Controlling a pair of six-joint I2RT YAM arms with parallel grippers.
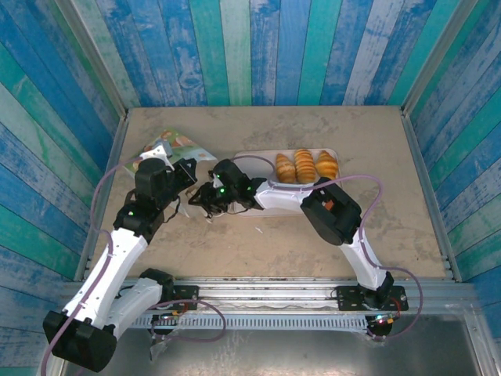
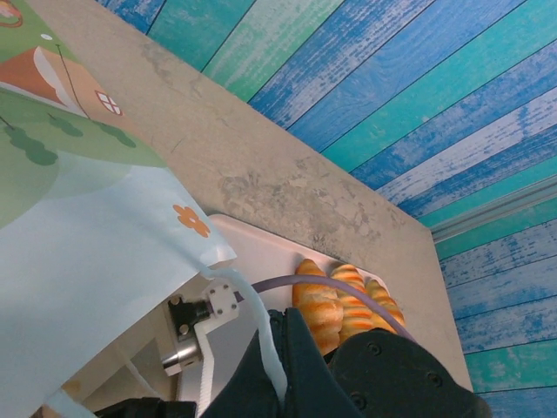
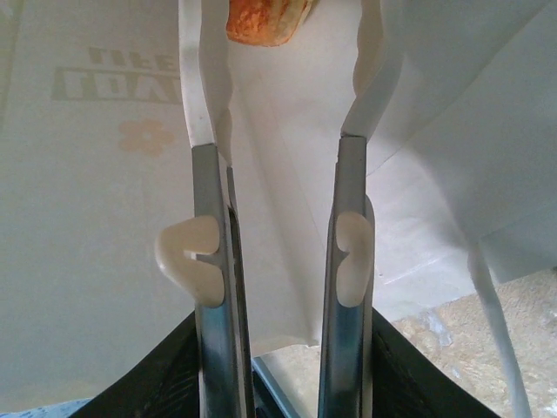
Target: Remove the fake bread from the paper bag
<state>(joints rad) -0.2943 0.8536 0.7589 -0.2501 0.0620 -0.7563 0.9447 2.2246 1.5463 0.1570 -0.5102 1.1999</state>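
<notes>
**Right tool deep in the bag, one piece dead ahead**

We're over the bench (image 1: 313, 235), and all the action sits upper left of centre in the overhead view. The paper bag (image 1: 168, 147) lies there, its green and orange print facing up, and both arms crowd its lower right edge.

On the right wrist view, white paper is all around. The right tool (image 3: 280, 61) is inside the bag and its fingers (image 3: 202, 87) stand spread with a clear gap between them. At the top of that frame, one orange-brown piece of fake bread (image 3: 265, 19) sits between the tips. It is narrower than the gap, and neither finger visibly touches it.

The left tool (image 1: 188, 171) sits hard against the bag's lower right side, and it is pressed together. In its wrist view the printed paper hangs right in front of the lens across the left of the frame. Whether paper is nipped between the fingers, I cannot tell.

Right of centre overhead lies the pale tray (image 1: 266, 160), just beside the bag. Three ridged golden pastries (image 1: 305, 166) are lined up side by side, touching, at the tray's right end.
</notes>
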